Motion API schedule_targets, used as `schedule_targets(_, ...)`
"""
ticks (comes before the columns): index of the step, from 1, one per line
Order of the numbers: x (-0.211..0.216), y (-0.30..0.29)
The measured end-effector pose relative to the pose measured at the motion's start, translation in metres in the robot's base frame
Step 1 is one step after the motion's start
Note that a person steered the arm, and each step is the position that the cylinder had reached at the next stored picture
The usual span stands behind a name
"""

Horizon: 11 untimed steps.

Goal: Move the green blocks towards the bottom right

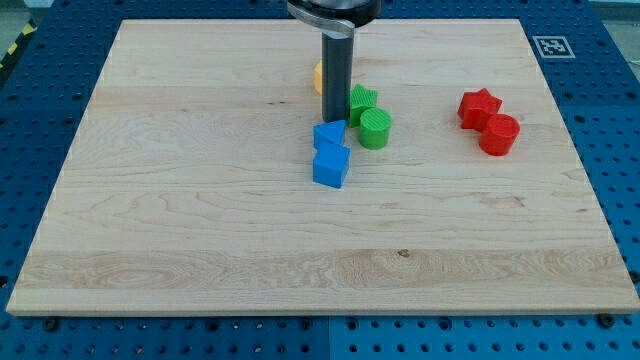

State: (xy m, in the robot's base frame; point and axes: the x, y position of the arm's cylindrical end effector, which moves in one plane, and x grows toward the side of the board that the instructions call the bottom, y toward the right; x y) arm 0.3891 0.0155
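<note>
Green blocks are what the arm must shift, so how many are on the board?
2. A green star sits right of my tip; a green cylinder touches it just below. None seems hidden.

Looks like a robotics lab bench to me. The wooden board (200, 230) sits on a blue metal table (610, 150) drilled with a regular grid of mounting holes, the kind you bolt test rigs to. There's a black-and-white square marker tag (551, 45) stuck at the board's top right corner, and a bit of yellow-black hazard tape (14, 47) at the view's top left.
</note>
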Motion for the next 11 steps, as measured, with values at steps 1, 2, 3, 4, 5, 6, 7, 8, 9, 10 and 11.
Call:
schedule_targets(1,0.000,0.000)
schedule_targets(2,0.000,-0.002)
schedule_targets(3,-0.024,-0.014)
schedule_targets(4,-0.032,-0.003)
schedule_targets(5,-0.032,0.011)
schedule_targets(6,-0.027,0.027)
schedule_targets(7,-0.002,0.037)
schedule_targets(8,0.021,0.051)
schedule_targets(9,0.041,0.061)
schedule_targets(10,0.060,0.076)
schedule_targets(11,0.077,0.086)
